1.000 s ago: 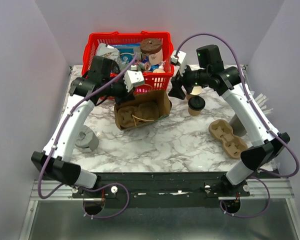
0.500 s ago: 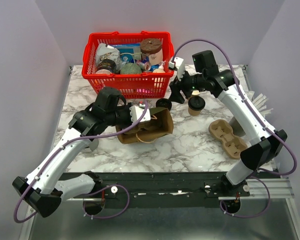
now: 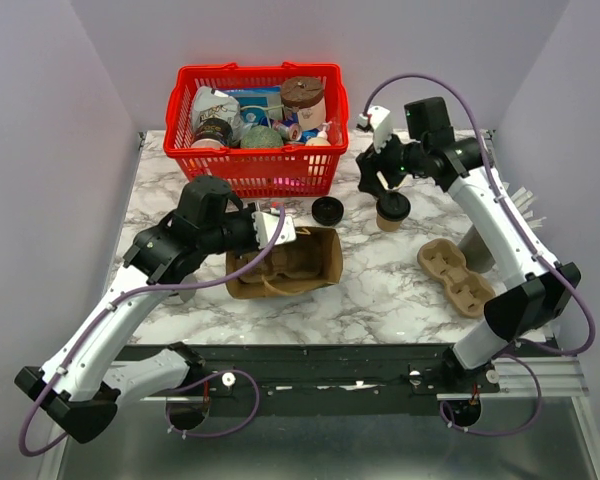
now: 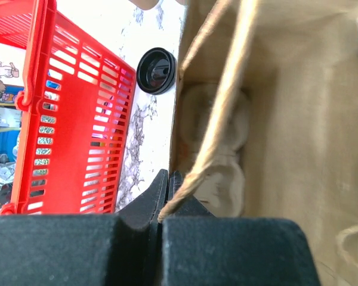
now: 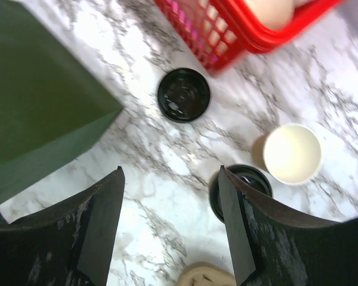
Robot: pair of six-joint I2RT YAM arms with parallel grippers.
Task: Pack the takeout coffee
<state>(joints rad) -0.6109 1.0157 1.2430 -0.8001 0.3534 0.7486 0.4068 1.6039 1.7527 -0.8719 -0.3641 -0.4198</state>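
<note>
**Left arm.** The left pincer [image 4: 169, 182] was pressed together on the twine handle [image 4: 230, 65] of the bag [image 3: 285, 265]. The bag stood upright on the table [image 3: 380, 300], in front of the basket [image 3: 255, 175]. A pulp carrier [image 4: 212, 149] lay inside the bag.

**Right arm.** The right pincer [image 5: 169, 173] was spread and held nothing above the table. The cup [image 5: 292, 153] stood upright and open on the table, outside the bag and just beside a lidded cup [image 5: 247, 179]. A loose lid [image 5: 183, 95] lay near the basket corner. A second carrier [image 3: 455, 275] lay well apart from the bag.
</note>
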